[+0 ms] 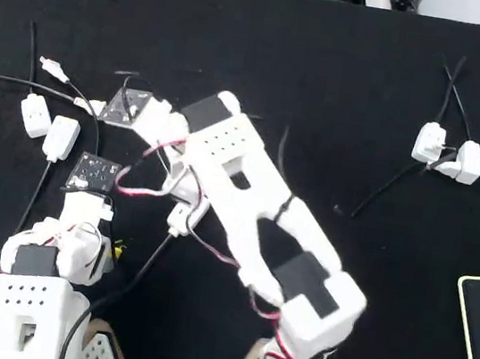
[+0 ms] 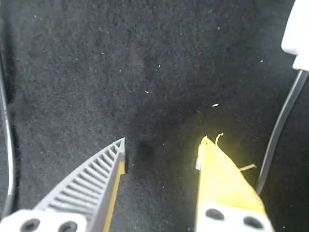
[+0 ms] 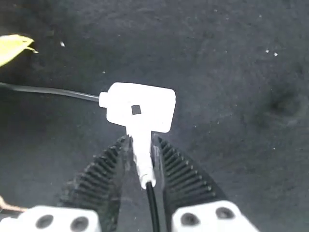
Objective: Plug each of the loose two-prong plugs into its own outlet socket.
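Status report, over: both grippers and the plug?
Left gripper open over mat. Right gripper shut on plug, touching white socket. Nothing seen blocking.

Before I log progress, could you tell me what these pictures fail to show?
Right wrist view: the prongs of the plug in the right gripper are hidden against the white block.
Left wrist view: a white piece is cut off by the edge.
High view: the far white pair is too small to judge.

A slim white plug is clamped in the right hand, against a blocky white socket with a black cord leaving its side. The same socket shows ahead of the open left hand, and its grey cord trails back alongside.
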Tool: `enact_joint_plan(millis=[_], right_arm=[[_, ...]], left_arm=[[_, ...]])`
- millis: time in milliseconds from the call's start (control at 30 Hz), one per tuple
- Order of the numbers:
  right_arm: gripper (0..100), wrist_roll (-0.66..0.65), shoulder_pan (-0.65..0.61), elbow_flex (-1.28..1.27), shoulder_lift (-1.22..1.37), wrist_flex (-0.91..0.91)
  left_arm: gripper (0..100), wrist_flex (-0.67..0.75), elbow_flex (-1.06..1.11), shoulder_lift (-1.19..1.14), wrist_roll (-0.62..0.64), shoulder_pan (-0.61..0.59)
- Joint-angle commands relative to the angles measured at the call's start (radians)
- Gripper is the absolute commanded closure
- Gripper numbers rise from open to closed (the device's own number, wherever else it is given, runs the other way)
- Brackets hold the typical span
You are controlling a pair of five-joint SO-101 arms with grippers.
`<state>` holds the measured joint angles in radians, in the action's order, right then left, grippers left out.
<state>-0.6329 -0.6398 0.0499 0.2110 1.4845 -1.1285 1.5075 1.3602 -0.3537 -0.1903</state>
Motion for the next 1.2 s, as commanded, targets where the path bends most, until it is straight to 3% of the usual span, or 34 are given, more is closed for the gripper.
enact_joint_plan(millis=[0,233,533,833,1167], right_arm=[[98.8,-0.046,0.023,-0.053,-0.096,-0.055],[98.8,-0.169,0.120,-0.051,-0.071,-0.055],[98.8,-0.170,0.130,-0.058,-0.177,-0.011],[98.8,-0.170,0.132,-0.113,-0.239,-0.006],[98.8,-0.170,0.175,-0.186,-0.383,0.002]], left_arm=[[75,0.018,-0.012,0.008,-0.005,-0.001],[75,0.020,-0.024,0.008,-0.005,0.012],[75,0.144,-0.028,-0.003,0.140,0.343],[75,0.285,-0.028,-0.003,0.227,0.360],[75,0.296,-0.033,-0.043,0.241,0.360]])
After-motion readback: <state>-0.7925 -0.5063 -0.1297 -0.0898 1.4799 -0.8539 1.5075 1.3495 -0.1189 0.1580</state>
